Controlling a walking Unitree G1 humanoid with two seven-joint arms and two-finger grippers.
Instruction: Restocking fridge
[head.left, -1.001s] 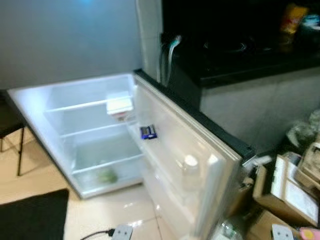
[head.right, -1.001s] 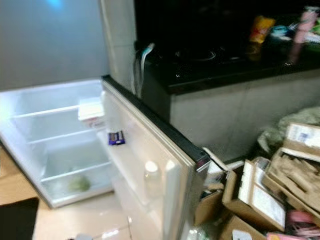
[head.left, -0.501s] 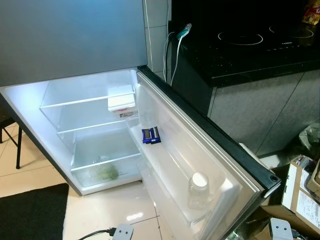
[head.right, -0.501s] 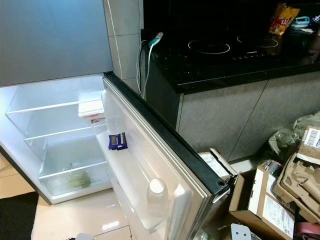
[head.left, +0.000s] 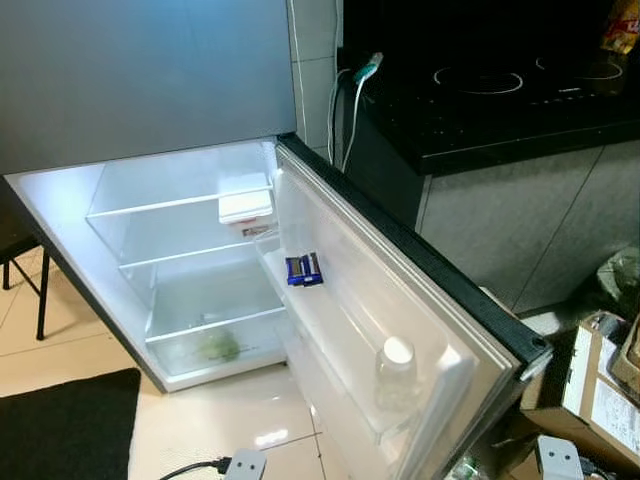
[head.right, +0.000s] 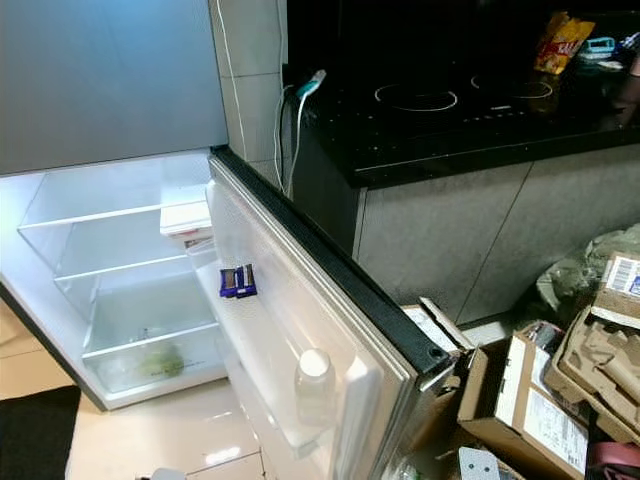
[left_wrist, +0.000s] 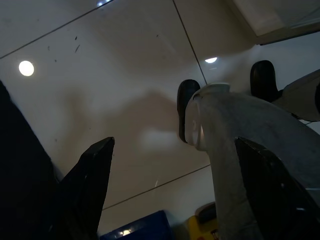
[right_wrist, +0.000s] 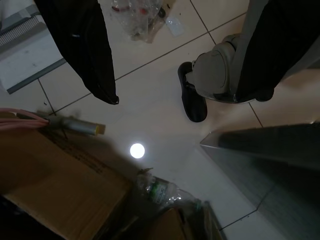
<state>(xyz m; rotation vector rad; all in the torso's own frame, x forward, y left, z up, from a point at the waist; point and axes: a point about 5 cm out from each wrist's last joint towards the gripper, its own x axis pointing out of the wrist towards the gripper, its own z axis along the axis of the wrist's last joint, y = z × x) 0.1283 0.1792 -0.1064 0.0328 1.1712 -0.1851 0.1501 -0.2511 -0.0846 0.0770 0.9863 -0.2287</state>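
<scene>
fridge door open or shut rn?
Open. The fridge door is swung wide, showing its inner racks with a bottle and the lit shelves inside.

- Your left gripper (left_wrist: 172, 187) hangs over the tiled floor (left_wrist: 115, 95), its two black fingers (left_wrist: 92, 175) spread wide apart with nothing between them.
- Between the fingers you see the robot's grey leg (left_wrist: 235, 135), and beside it a black foot (left_wrist: 186, 107) planted on the floor.
- A second black foot (left_wrist: 263, 80) stands beyond the leg, further from the gripper.
- Two bright light reflections sit on the floor: a round one (left_wrist: 26, 68) far from the leg, a smaller one (left_wrist: 211, 60) just by the first foot.
- Near the gripper's base, a blue thing (left_wrist: 142, 227) and a yellow thing (left_wrist: 202, 227) show; you cannot tell what they are.
</scene>
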